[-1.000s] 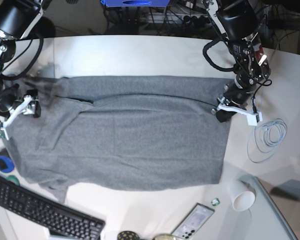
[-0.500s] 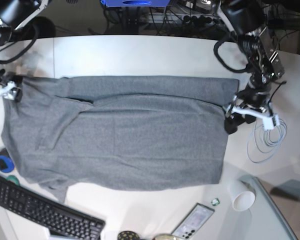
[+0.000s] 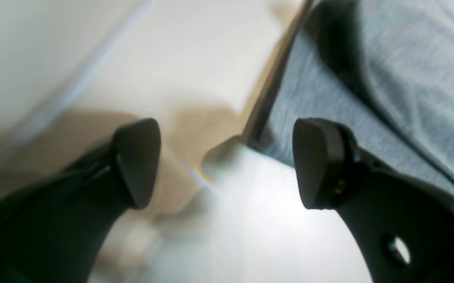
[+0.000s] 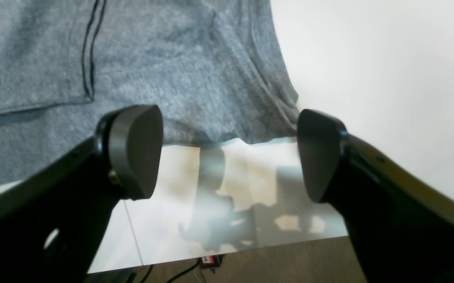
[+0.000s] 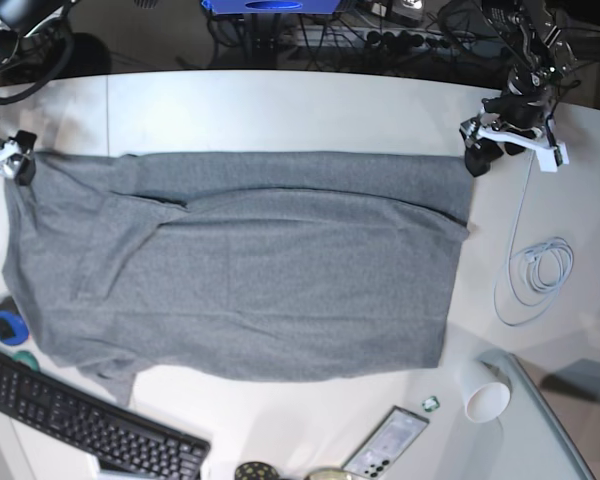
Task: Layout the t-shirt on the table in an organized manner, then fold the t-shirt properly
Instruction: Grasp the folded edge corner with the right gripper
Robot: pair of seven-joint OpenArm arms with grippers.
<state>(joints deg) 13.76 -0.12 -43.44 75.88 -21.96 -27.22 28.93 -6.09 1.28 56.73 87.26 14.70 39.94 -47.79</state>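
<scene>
The white table (image 5: 280, 105) is covered across its middle by the grey t-shirt (image 5: 250, 265), spread flat. A keyboard (image 5: 80, 425) is found at 7 o'clock, a phone (image 5: 385, 445) and paper cup (image 5: 483, 392) near 5 o'clock, and a coiled white cable (image 5: 535, 275) at 3 o'clock.

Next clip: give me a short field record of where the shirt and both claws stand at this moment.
t-shirt: spread flat on the table, one band along its far edge folded over
left claw: open, empty, at the shirt's far corner on the base view's right
right claw: open, empty, at the shirt's far corner on the base view's left
clutter: keyboard, coiled cable, paper cup, phone
</scene>
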